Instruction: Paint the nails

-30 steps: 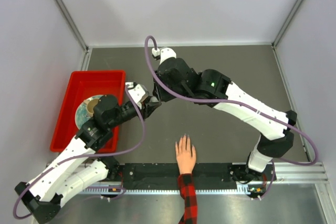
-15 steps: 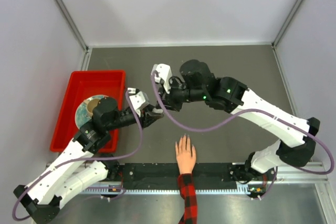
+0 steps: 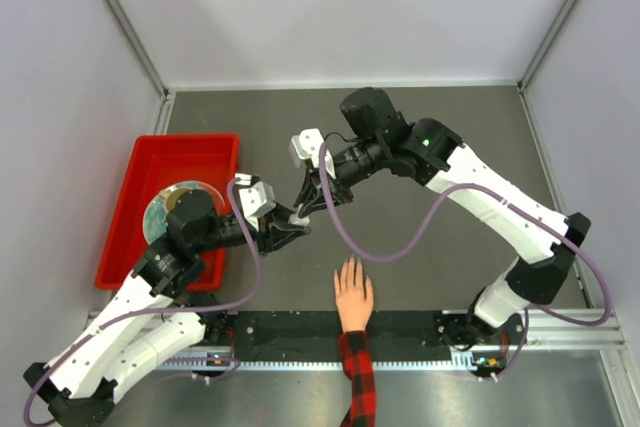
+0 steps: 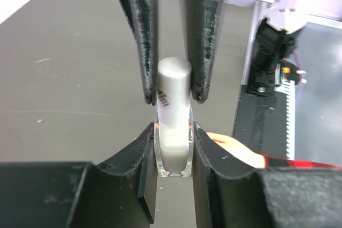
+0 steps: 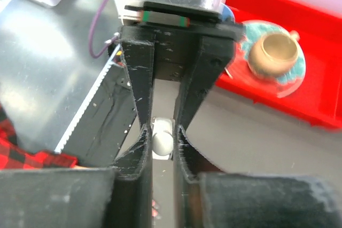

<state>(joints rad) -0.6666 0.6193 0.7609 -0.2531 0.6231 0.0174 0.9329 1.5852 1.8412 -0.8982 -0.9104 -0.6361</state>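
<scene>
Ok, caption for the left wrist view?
Left fingers hold the bottle, right fingers pinch its cap, hand lying beyond.

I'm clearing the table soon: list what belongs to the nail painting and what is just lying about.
Job: nails on the hand; polish bottle in left tool; its cap in right tool.
Lying about: red bin, teal plate, brass cup.

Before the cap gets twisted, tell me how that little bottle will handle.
The bottle looks like clear glass: probably rigid, slick, breakable if dropped. Tall and narrow, it would likely tip easily when stood free. Small within the left gripper, it is probably light.
</scene>
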